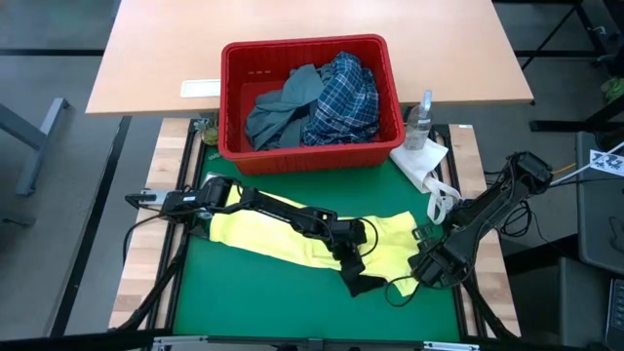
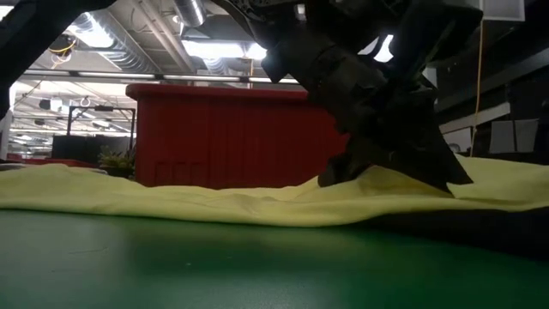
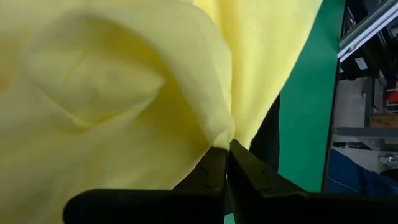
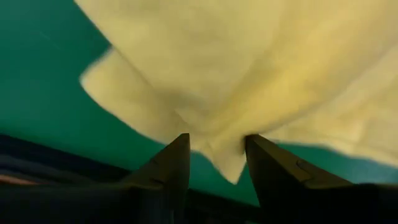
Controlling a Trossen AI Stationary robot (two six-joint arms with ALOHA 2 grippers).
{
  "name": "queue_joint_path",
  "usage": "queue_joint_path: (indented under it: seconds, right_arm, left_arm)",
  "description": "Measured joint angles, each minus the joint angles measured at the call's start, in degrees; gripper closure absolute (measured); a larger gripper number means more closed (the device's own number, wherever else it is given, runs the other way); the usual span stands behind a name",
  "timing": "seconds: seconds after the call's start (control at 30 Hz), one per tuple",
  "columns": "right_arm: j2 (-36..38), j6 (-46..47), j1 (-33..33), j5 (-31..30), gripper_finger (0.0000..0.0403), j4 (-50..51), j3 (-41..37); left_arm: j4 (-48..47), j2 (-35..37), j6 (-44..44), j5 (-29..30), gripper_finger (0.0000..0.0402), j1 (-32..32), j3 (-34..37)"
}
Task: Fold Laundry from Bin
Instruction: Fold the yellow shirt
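The small yellow garment [image 1: 263, 234] lies spread lengthwise on the green mat [image 1: 244, 292]; the low view shows it as a low ridge [image 2: 214, 202]. My left gripper [image 3: 227, 149] reaches across it from the table's left to its middle [image 1: 353, 258] and is shut on the cloth. My right gripper [image 4: 216, 146] points down at the garment's right end [image 1: 421, 265], with bunched cloth between its fingers. The red bin [image 1: 310, 97] stands at the mat's far edge. It holds a grey-blue garment [image 1: 283, 107] and a plaid shirt [image 1: 341, 97]. My left gripper pinches a puckered fold of the yellow garment [image 3: 222, 132] between its two fingertips. The fingers come slanting down from the table's left. The fold swells up from the fingers, and the rest of the garment lies on the mat. My right gripper has a bunched bit of the garment's right-hand edge [image 4: 214, 140] between its two fingers, coming from above and pointing down. A small tip of cloth [image 4: 229, 174] sticks out past the fingers. Creases run from the hold into the cloth, which lies on the mat.
A clear spray bottle [image 1: 421, 119] and a white paper towel [image 1: 421, 156] stand right of the bin. A light wooden tabletop [image 1: 156, 58] lies beyond it. Bare green mat shows along the near edge.
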State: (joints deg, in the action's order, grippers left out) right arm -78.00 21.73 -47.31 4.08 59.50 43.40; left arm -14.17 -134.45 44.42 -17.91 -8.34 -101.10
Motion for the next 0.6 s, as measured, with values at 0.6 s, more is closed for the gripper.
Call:
queue_joint_path:
  seconds: [0.6]
  right_arm:
    - [0.02, 11.41, -12.74, -3.87, 0.0247, -1.22, 0.09]
  left_arm:
    - [0.02, 0.00, -1.50, 0.81, 0.0401, 0.00, 0.00]
